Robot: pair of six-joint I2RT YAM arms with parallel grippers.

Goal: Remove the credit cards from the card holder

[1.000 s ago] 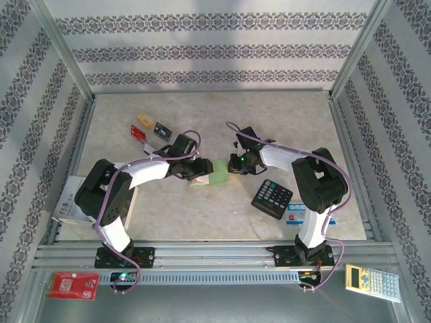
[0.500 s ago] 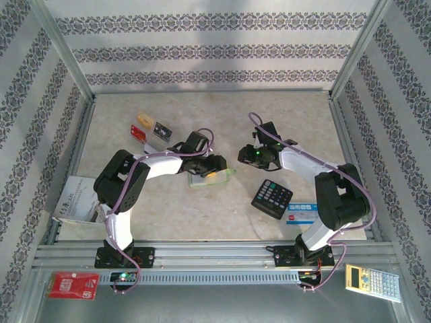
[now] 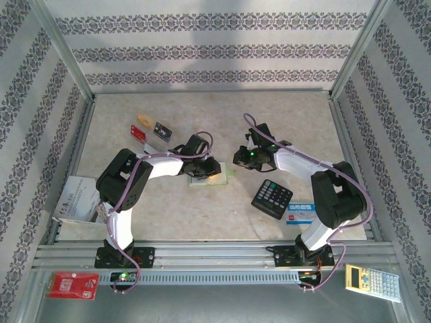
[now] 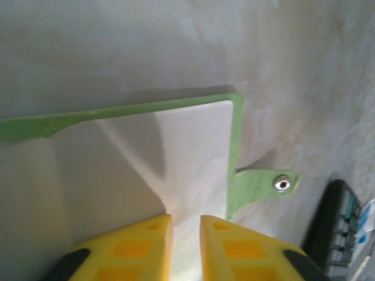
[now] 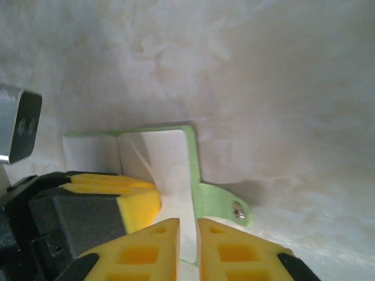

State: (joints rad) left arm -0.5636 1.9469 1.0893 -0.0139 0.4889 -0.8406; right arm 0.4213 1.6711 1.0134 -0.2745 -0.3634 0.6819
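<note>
Two arms meet at the card holder (image 4: 193, 140): the left end effector (image 4: 186, 225), jaws nearly together, sits over its cream face; the right end effector (image 5: 188, 225) hovers near its green edge. Loose credit cards (image 3: 161, 129) lie behind-left on the surface (image 3: 202, 215); a black calculator (image 3: 272, 198) sits near-right.

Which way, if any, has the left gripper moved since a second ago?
Yes: the left gripper has moved right, toward the calculator.

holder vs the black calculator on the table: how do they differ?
The holder is lime green, cream inside; the calculator is black with keys. The holder lies open, with the left gripper low over it; the calculator sits apart, untouched. Both rest on the table.
</note>
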